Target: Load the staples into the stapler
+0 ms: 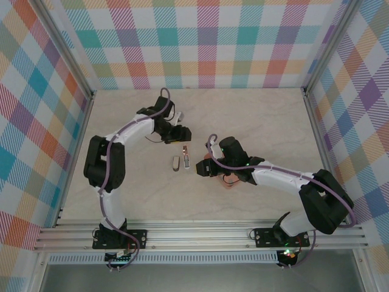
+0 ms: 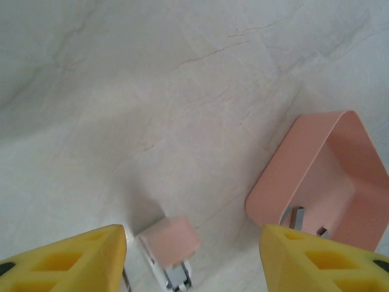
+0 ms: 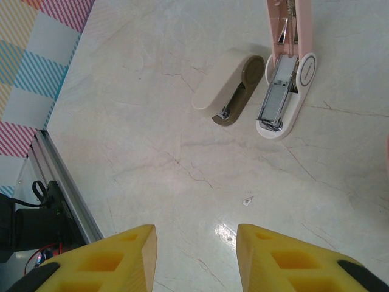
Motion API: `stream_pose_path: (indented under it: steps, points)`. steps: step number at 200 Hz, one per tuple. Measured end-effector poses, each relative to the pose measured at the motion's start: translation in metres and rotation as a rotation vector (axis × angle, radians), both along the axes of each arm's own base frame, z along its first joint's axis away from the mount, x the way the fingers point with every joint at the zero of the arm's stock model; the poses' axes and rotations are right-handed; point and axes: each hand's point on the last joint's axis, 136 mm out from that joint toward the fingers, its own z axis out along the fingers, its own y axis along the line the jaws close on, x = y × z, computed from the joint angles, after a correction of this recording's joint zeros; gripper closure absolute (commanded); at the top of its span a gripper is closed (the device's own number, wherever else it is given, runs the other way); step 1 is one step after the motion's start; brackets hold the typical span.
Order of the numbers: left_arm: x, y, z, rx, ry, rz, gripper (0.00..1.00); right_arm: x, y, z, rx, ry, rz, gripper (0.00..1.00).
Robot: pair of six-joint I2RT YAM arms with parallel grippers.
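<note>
Left gripper [image 2: 194, 258] spread wide, empty, over the pale marble-patterned table [image 1: 255, 121]. Mid-table: cream oblong plastic piece [image 3: 226, 91], then pink plastic stapler [image 3: 283, 91] hinged open (magazine bared). Small dark-grey metal staples [image 2: 296, 217] lie inside the salmon-pink square tray [image 2: 340, 152]. Right gripper [image 3: 196, 255] parted, gripping nothing.

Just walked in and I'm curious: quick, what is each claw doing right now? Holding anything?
Left gripper: open, holding nothing.
Right gripper: open, holding nothing.
</note>
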Motion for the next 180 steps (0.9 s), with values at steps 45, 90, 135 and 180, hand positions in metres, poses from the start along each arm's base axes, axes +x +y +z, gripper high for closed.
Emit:
stream_pose_path:
  steps: [45, 90, 135, 180]
  points:
    - [0.000, -0.017, -0.019, -0.067, 0.043, -0.074, 0.43, 0.001, -0.001, 0.000, -0.005, 0.001, -0.012, 0.61]
    - [-0.002, -0.032, -0.009, -0.156, 0.026, -0.137, 0.49, 0.002, -0.002, 0.005, 0.001, -0.011, -0.017, 0.61]
    - [-0.010, -0.041, -0.002, -0.223, 0.013, -0.207, 0.53, 0.001, -0.004, 0.003, -0.009, -0.003, -0.020, 0.61]
    - [-0.034, -0.046, -0.006, -0.226, 0.026, -0.293, 0.59, 0.001, -0.005, 0.001, -0.015, -0.001, -0.024, 0.61]
